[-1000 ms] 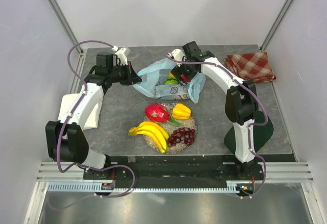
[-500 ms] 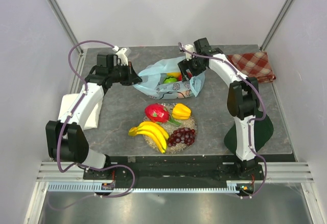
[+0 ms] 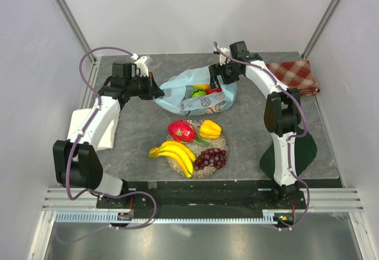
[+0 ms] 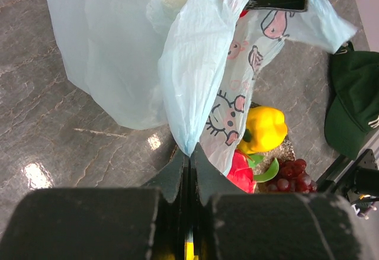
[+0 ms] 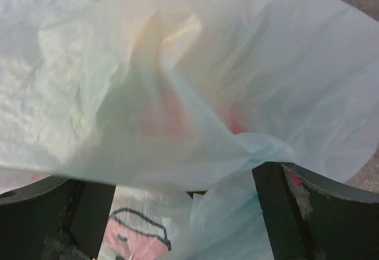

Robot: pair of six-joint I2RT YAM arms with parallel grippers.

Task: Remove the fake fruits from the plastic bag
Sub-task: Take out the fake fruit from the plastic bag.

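The left gripper [image 3: 156, 92] is clamping its fingers [image 4: 202, 164] tightly together on a gathered fold at the left edge of the light blue plastic bag [image 3: 198, 97], which is lying on the far middle of the grey table [image 3: 139, 132]. The right gripper [image 3: 218, 77] is hanging over the bag's far right rim with its fingers [image 5: 299, 206] spread wide. The thin film is draping loosely between them and is being pinched only by the left one. The bag's mouth is gaping upward between the two grippers, with a green piece, a yellow piece and a red piece [image 3: 215, 90] showing inside. Just beside the bag's near edge, across a narrow strip of bare table, a round speckled mat [image 3: 220, 144] is carrying the dragon fruit [image 3: 182, 131], the yellow pepper [image 3: 210, 129], the banana bunch [image 3: 174, 153] and the dark grapes [image 3: 211, 158], all packed close together. Bare tabletop is showing left of the mat and between the mat and the right arm. A red checkered cloth [image 3: 291, 75] is lying at the far right corner, well apart from the bag, and a dark green cap [image 3: 305, 153] is sitting by the near right edge beside the right arm's base.
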